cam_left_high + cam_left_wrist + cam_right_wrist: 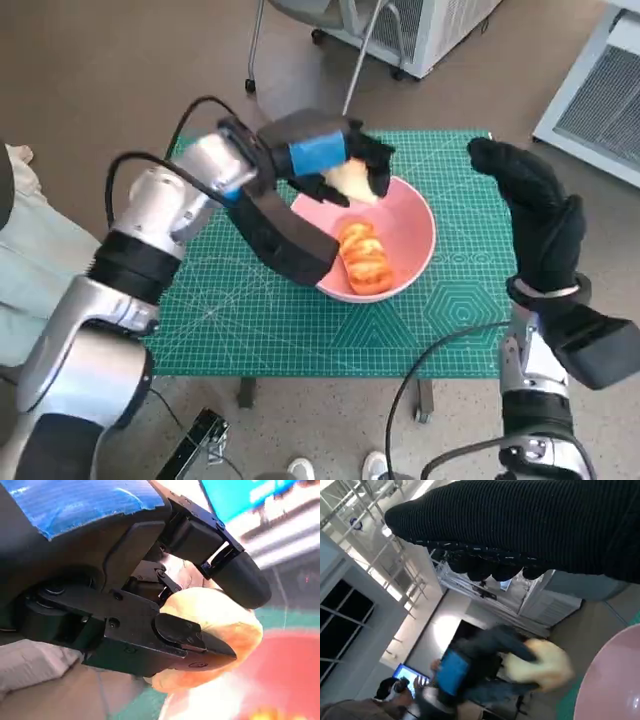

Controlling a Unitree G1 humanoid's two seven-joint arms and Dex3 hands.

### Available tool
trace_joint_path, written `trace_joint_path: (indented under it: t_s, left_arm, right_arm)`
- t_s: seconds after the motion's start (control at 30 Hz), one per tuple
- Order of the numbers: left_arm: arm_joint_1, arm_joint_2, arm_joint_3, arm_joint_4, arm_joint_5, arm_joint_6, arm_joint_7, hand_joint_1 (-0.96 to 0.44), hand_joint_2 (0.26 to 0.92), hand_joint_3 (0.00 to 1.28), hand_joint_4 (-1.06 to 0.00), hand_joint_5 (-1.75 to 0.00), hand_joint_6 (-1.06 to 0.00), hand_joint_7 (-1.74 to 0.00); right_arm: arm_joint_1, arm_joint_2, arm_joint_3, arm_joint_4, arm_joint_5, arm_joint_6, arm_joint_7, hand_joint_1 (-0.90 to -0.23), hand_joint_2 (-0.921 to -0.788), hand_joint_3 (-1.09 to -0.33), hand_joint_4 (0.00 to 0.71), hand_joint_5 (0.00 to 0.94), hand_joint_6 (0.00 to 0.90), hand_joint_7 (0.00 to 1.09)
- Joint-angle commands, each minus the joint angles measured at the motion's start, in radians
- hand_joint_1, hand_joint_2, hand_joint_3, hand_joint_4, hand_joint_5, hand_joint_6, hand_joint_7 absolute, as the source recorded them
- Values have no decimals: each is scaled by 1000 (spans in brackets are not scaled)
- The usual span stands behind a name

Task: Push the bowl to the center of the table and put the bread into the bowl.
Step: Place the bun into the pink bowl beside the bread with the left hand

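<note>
The left hand [325,160] grips a pale bread roll [357,181] between its black fingers [240,577], holding it above the far rim of the pink bowl [415,235]. The bowl rests near the middle of the green cutting mat [250,320] and contains a glazed golden bread [364,256]. The right hand [530,215] is raised beside the bowl, fingers extended, holding nothing and clear of the bowl.

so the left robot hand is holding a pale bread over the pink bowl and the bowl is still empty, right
Not quite. The left robot hand does hold a pale bread over the pink bowl, but the bowl is not empty: the head view shows an orange glazed bread already lying in it.
</note>
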Motion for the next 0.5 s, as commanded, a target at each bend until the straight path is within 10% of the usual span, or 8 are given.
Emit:
trace_joint_path:
  t_s: [0.03,0.13,0.5]
  left_arm:
    - [36,-9,33,-78,-76,118,-210,-98,873,128,-263,-432,-270,-587]
    - [56,2,25,-118,-74,123,-237,-162,870,47,-166,-116,-141,-262]
    - [101,37,1,-152,-41,60,-192,-205,840,2,-226,-33,-253,-178]
  right_arm:
    - [36,2,1,-24,-27,22,-35,-627,-921,-680,417,19,102,762]
    - [38,2,4,-38,-35,31,-49,-641,-921,-682,416,17,98,756]
    - [39,4,21,-80,-71,54,-92,-625,-921,-700,408,11,68,751]
